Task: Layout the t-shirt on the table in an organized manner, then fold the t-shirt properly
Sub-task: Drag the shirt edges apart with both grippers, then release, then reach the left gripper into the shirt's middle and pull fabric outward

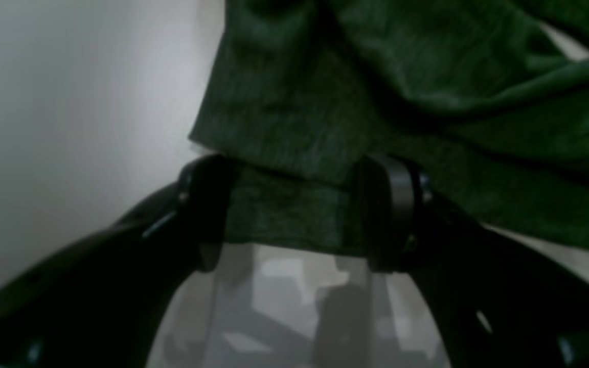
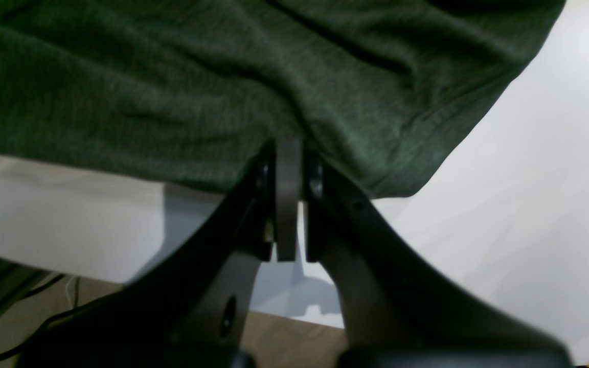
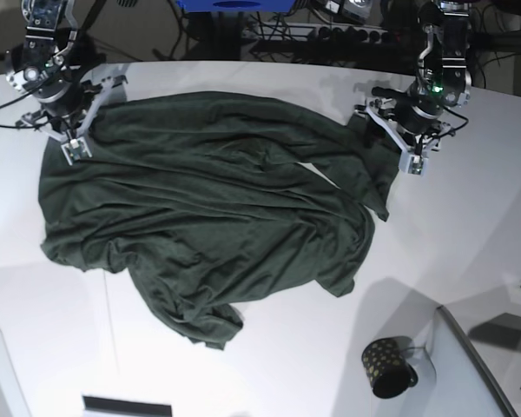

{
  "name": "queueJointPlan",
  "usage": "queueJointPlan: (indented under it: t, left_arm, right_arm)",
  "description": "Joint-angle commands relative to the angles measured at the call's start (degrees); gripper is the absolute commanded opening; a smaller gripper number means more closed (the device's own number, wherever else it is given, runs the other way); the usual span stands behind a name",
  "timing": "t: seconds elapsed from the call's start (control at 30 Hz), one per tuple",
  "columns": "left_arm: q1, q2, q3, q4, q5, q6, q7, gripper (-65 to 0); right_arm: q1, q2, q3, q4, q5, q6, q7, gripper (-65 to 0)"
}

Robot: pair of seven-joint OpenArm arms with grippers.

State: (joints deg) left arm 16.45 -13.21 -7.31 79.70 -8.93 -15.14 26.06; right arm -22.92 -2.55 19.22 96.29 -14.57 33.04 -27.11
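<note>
No readable text or labels anywhere

Dark gold-dotted mug (image 3: 387, 367) near front edge; grey tray-like panel (image 3: 469, 365) just beside it

I count one t-shirt (image 3: 200, 217), dark green, spread rumpled over the middle of my one white worktop (image 3: 469, 226). I have two hands: my left hand (image 3: 414, 165) at the t-shirt's right edge in the base view, my right hand (image 3: 72, 149) at its upper left corner. Below and to the right of the t-shirt stands one dark mug with gold dots (image 3: 386, 367), and just right of that mug lies one grey tray-like panel (image 3: 473, 369).
</note>
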Motion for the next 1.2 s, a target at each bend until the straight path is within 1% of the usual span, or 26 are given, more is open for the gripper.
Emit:
queueJointPlan:
  t: [0.0,0.03,0.07,0.1,0.2,0.3,0.37,0.47,0.57,0.63,0.73,0.8,0.93,1.0,1.17]
  left_arm:
    - [0.04,-0.28,1.64,-0.27,0.53,-0.47,0.97,-26.5]
    - [0.3,-0.46,3.05,-0.89,0.62,-0.47,0.97,-29.0]
    - [0.39,-0.81,4.37,-1.68,0.62,-0.47,0.97,-32.9]
    - [0.39,-1.69,5.68,-2.82,0.62,-0.47,0.97,-39.3]
    - [0.48,-2.39,7.71,-5.64,0.27,-0.47,0.97,-64.3]
    - [1.53,-2.39,7.53,-5.9,0.09,-0.47,0.97,-65.0]
    - [2.5,-2.39,7.53,-3.7,0.45,-0.47,0.97,-65.0]
    - [5.57,-2.48,7.53,3.16,0.53,-0.47,0.97,-65.0]
    - [8.83,-2.48,7.53,13.97,0.53,-0.47,1.41,-65.0]
    - [9.88,-2.48,7.53,19.77,0.53,-0.47,1.5,-65.0]
    - [9.44,-2.13,7.71,24.43,0.53,-0.38,1.5,-65.0]
    - [6.63,-1.86,8.5,26.36,0.53,-0.38,1.85,-65.0]
    - [-0.93,0.95,11.84,28.47,0.36,-0.38,8.97,-65.0]
    - [-5.41,3.32,13.68,28.39,0.01,-0.38,11.43,-65.0]
    - [-15.26,9.74,19.4,27.86,0.53,-0.38,12.13,-65.0]
  right_arm:
    - [-0.16,0.3,0.07,0.81,0.28,-0.11,1.05,-63.5]
    - [-0.16,0.39,0.07,0.81,0.28,-0.11,1.05,-63.5]
    - [-0.16,0.39,0.07,0.81,0.28,-0.11,1.05,-63.5]
    - [-0.25,0.39,0.07,0.81,0.28,-0.11,1.05,-63.5]
    - [-0.25,0.48,0.07,0.81,0.28,-0.11,1.05,-63.5]
    - [-0.16,0.48,0.07,0.81,0.28,-0.11,1.05,-63.5]
    - [0.02,0.48,0.16,0.81,0.28,-0.11,1.05,-63.5]
    - [0.19,0.48,0.16,0.81,0.28,-0.11,1.05,-63.5]
    - [0.19,0.48,0.16,0.81,0.28,-0.11,1.05,-63.5]
    - [0.19,0.48,0.07,0.81,0.28,-0.11,1.05,-63.5]
    - [0.19,0.48,0.07,0.81,0.28,-0.11,1.05,-63.5]
    - [0.19,0.48,0.07,0.81,0.28,-0.11,1.05,-63.5]
    - [0.28,0.57,0.16,0.81,0.28,-0.11,1.05,-63.5]
    - [0.28,0.57,0.25,0.81,0.28,-0.11,1.05,-63.5]
    - [0.28,0.39,0.43,0.72,0.28,-0.11,0.96,-63.5]
